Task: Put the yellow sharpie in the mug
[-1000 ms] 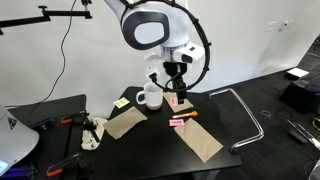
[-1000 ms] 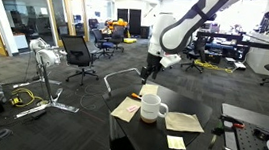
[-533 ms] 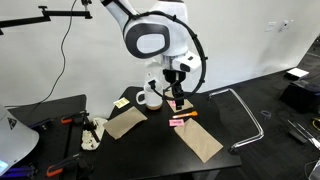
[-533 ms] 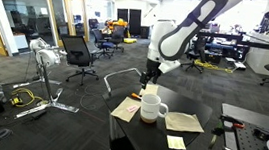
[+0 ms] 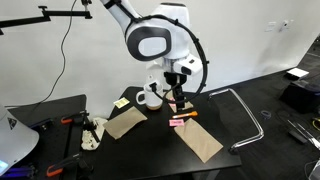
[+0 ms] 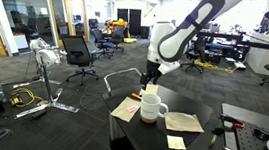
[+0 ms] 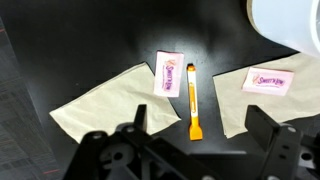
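Note:
The yellow sharpie (image 7: 192,100) is a slim orange-yellow marker lying flat on the black table, seen in the wrist view. My gripper (image 7: 198,128) is open and empty, hovering above it with a finger on each side. The white mug (image 7: 292,25) shows at the top right corner of the wrist view. In both exterior views the gripper (image 5: 177,98) (image 6: 150,85) hangs just beside the mug (image 5: 151,97) (image 6: 152,108), a little above the table. The sharpie (image 5: 186,114) is a small orange streak below the gripper.
Two pink packets (image 7: 169,72) (image 7: 268,82) lie by the sharpie, one of them on top of a brown napkin (image 7: 105,103) (image 7: 262,105). A yellow note (image 6: 176,143) lies near the table edge. A metal frame (image 5: 250,110) stands beside the table, with tools (image 5: 70,122) on the other side.
The gripper has moved down a little towards the table by the mug. It stays open. The sharpie and mug have not moved.

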Tool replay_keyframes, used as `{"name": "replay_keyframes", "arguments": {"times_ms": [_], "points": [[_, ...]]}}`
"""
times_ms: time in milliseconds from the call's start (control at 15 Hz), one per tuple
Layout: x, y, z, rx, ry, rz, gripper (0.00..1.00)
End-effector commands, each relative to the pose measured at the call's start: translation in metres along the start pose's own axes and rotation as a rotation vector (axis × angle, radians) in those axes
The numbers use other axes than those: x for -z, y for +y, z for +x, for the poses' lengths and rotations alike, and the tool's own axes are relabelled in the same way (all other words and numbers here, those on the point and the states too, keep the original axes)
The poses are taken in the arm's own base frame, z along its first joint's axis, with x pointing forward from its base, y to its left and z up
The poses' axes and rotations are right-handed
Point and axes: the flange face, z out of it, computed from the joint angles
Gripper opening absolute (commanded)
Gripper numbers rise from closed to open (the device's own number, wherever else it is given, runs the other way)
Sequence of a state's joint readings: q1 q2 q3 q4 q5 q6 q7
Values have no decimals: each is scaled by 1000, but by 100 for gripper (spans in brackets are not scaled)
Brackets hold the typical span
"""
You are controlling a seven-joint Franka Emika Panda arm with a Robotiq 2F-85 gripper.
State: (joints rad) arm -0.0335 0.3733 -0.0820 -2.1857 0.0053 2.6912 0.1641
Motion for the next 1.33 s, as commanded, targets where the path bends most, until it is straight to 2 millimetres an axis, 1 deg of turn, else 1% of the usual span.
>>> {"name": "replay_keyframes", "arguments": {"times_ms": [0, 400, 733, 1000, 1267], "points": [[-5, 5, 14, -16, 4, 14, 100], [-26, 8, 39, 0, -11, 27, 100], [-38, -2, 55, 45, -22, 23, 100], [-46, -6, 59, 72, -53, 6, 100], [-56, -8, 57, 120, -97, -11, 100]]}}
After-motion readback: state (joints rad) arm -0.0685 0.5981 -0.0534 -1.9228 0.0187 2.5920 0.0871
